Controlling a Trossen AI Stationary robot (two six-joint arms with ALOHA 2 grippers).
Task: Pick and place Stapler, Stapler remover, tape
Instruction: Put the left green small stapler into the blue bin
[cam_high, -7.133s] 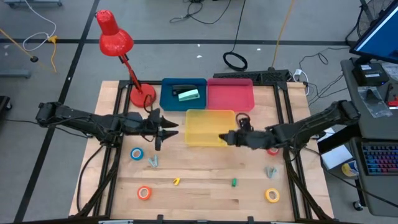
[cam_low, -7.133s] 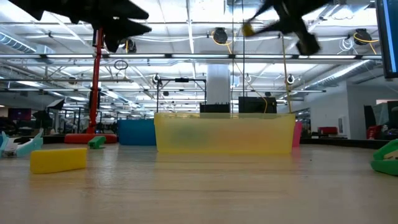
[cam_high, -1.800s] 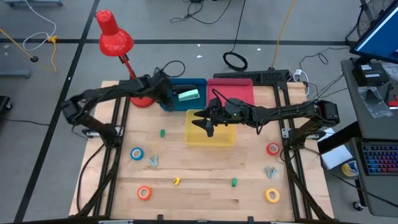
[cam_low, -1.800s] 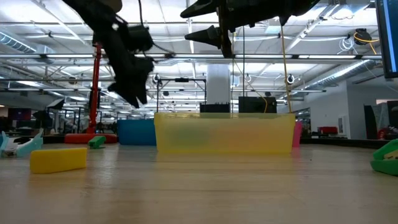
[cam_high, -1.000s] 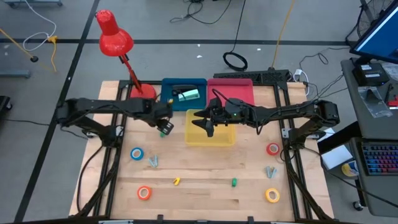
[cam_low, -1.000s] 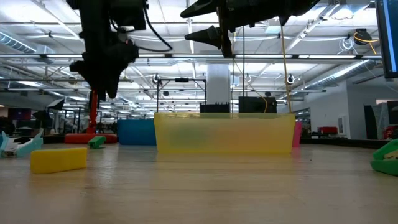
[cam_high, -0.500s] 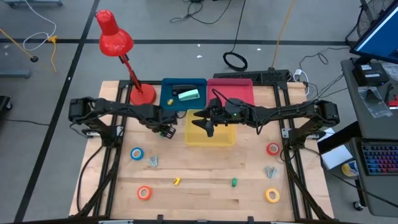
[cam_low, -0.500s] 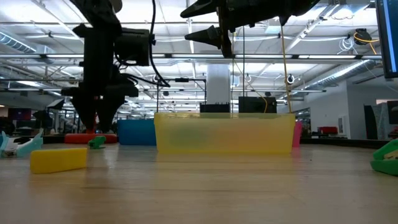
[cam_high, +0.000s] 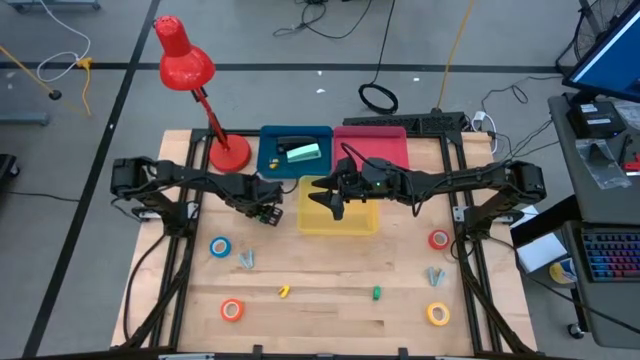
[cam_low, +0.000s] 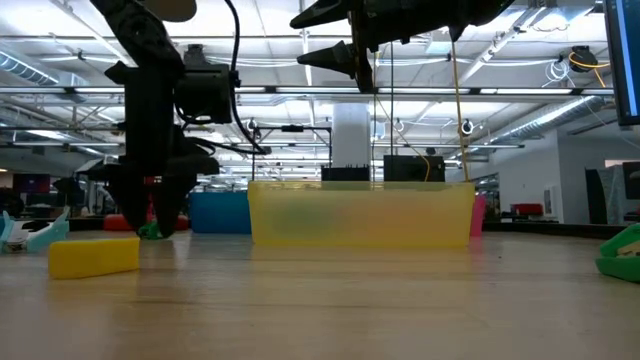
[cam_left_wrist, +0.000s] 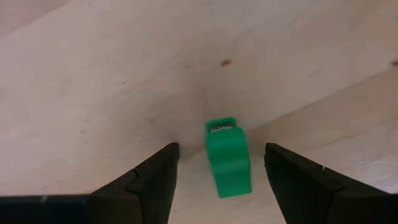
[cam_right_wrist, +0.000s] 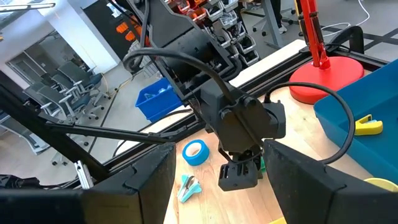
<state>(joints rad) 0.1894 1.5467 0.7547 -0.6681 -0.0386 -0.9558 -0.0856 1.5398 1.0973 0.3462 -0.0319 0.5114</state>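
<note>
While the left gripper (cam_left_wrist: 221, 180) hangs low with fingers wide astride the small green stapler (cam_left_wrist: 227, 158), which lies on the wooden table (cam_high: 330, 290) beside the yellow bin (cam_high: 340, 225), it sits off-centre. Closing should grip it by its long sides. Right gripper (cam_high: 322, 195) waits open above that bin.

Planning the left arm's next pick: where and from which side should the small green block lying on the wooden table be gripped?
Grip the small green block across its two long sides, coming straight down from above. It lies flat on the wooden table, and its narrow width sits between the open fingers of the left gripper, which already straddles it. The right gripper waits above the yellow bin.
</note>
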